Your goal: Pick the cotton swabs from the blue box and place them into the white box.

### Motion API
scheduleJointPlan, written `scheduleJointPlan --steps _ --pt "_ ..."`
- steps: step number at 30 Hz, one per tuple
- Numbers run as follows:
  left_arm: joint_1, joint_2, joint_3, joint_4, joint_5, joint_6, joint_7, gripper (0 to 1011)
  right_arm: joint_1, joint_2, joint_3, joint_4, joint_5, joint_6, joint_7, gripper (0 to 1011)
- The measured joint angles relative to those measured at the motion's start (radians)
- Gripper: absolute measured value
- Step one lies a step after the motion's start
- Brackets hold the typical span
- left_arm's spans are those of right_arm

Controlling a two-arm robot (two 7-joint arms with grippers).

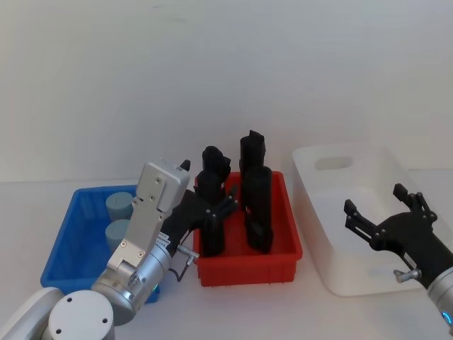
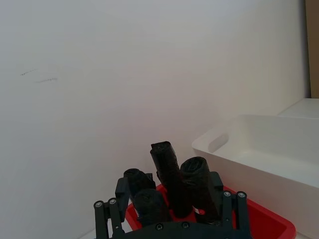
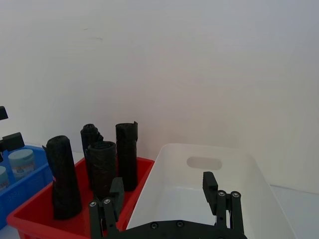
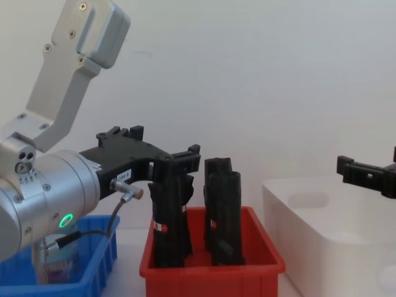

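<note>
- The cotton swabs (image 1: 119,219) – two tubs with pale grey-blue lids – stand upright, one behind the other, in the right half of the blue box (image 1: 67,228)
- The blue box is at the left of the desk (image 1: 28,205), just beside a red bin (image 1: 248,270) holding tall black rolls (image 1: 255,195)
- The white box (image 1: 311,212) stands to the right of the red bin
- The left end effector (image 2: 169,210) hangs above the blue box's right edge, aimed at the black rolls, its fingers spread apart
- In the chest view a swab tub shows low in the blue box, below the left arm's wrist
- The right end effector (image 1: 386,209) hovers over the near right part of the white box – fingers apart, clear of the walls
</note>
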Motion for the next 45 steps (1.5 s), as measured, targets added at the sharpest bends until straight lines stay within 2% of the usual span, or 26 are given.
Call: scheduleJointPlan --steps 45 --pt "0.0 0.0 0.0 0.0 0.0 0.0 0.0 1004 0.0 0.0 0.0 0.0 0.0 0.0 0.0 1002"
